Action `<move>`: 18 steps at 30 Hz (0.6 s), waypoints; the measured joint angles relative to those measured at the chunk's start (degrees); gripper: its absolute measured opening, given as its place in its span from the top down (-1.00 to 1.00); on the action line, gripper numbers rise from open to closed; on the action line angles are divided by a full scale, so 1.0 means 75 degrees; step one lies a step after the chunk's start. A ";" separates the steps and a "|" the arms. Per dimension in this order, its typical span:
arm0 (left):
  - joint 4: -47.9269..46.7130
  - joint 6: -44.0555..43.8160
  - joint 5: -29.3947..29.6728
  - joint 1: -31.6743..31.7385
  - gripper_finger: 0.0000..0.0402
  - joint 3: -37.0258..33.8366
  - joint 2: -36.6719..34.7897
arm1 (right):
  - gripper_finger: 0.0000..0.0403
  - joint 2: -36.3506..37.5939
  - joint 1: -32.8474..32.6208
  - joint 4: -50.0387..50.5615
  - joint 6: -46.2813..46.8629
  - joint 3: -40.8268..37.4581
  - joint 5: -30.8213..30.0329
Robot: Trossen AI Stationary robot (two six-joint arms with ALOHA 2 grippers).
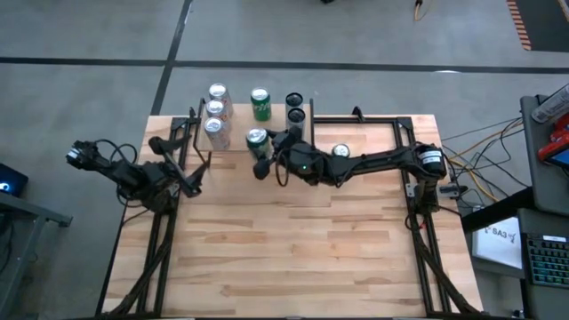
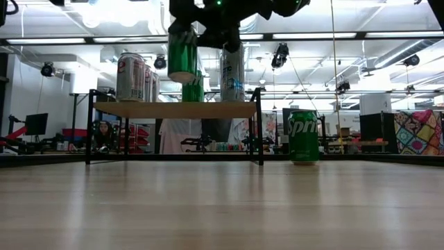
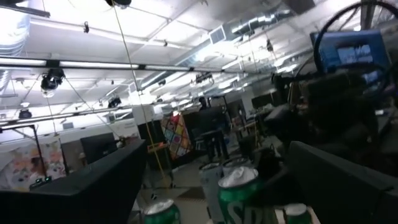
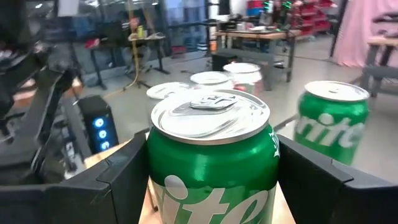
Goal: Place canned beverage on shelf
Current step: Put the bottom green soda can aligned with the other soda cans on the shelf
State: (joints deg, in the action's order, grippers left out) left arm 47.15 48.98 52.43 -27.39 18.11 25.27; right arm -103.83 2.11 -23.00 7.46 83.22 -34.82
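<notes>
Aloft, green can (image 4: 212,163) in right hand (image 4: 211,180)

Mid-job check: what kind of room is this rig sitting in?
Probably a robotics lab or workshop: ceiling strip lights over an open floor, workbenches and monitors behind the table, plus a keyboard and loose cables beside it.
</notes>
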 joint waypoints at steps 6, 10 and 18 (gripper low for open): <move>-0.0162 0.0001 0.0151 0.0002 -0.87 0.0000 -0.0005 | -0.39 -0.0054 -0.0020 0.0063 0.0472 0.0001 -0.0284; -0.0257 0.0004 0.0158 0.0002 -0.87 0.0000 -0.0008 | -0.39 -0.0235 -0.0003 -0.0001 0.0648 0.0001 -0.0376; -0.0288 0.0004 0.0163 0.0002 -0.87 0.0000 -0.0007 | -0.39 -0.0729 -0.0016 -0.0404 0.0600 0.0148 -0.0539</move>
State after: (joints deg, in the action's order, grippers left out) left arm 44.99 49.01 53.65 -27.38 18.11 25.22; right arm -109.30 1.98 -26.03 11.96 84.33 -38.86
